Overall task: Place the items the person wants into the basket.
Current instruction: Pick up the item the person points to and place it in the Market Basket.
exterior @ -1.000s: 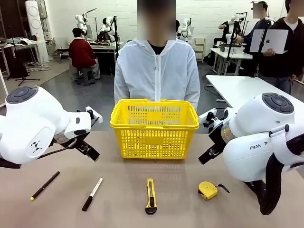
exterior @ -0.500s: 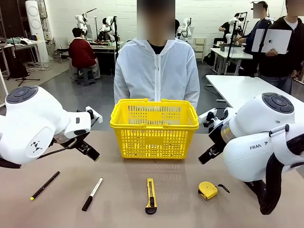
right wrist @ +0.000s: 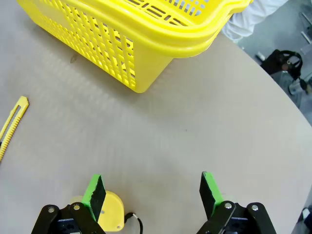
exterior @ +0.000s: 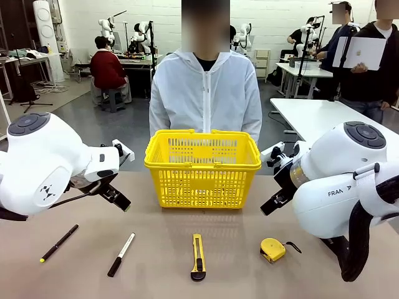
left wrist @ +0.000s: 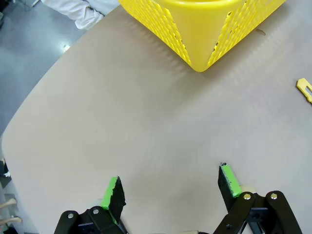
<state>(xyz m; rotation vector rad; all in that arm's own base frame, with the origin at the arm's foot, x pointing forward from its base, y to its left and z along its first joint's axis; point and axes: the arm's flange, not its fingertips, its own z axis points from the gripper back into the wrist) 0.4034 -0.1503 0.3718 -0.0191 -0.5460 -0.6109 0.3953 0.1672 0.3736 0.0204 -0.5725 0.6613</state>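
Black left gripper (left wrist: 173,183): jaws spread wide, empty, over bare table (left wrist: 122,122); unmoved since a second ago.
Pen (exterior: 59,243), marker (exterior: 121,254): at 8 and 7 o'clock from the basket, where they lay before.
Basket (exterior: 202,167): mid-table before the person (exterior: 206,93), unshifted.
Utility knife (exterior: 197,256): flat at 6 o'clock from the basket, unchanged.
Tape measure (exterior: 272,250): at 5 o'clock from the basket, unchanged.
Right gripper (right wrist: 152,187): jaws wide apart, empty, unmoved.
Left wrist view: basket corner at 1 o'clock, utility knife tip at 3 o'clock.
Right wrist view: tape measure at 7 o'clock, just beside one green pad; utility knife at 9 o'clock; basket at 12.
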